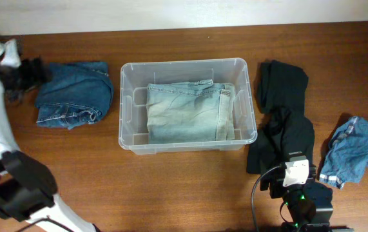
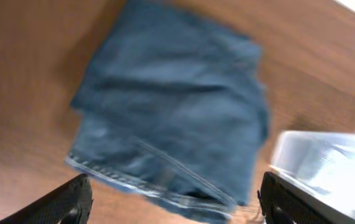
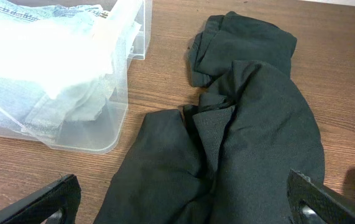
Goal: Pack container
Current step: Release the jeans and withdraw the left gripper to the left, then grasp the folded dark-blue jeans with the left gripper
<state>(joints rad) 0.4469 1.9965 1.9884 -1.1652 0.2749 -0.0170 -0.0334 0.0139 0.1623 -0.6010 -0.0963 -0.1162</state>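
Clear container (image 1: 128, 84), black garment (image 1: 288, 125) near its rim

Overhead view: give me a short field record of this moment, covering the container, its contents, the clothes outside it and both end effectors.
container: clear bin, middle of the table, no lid in view
inside: light jeans, folded flat
left of container: dark jeans, folded, on the table
right of container: black garment, rumpled, on the table
far right: blue garment, crumpled
left end effector: open, above the dark jeans, holding nothing
right end effector: open, over the black garment, holding nothing
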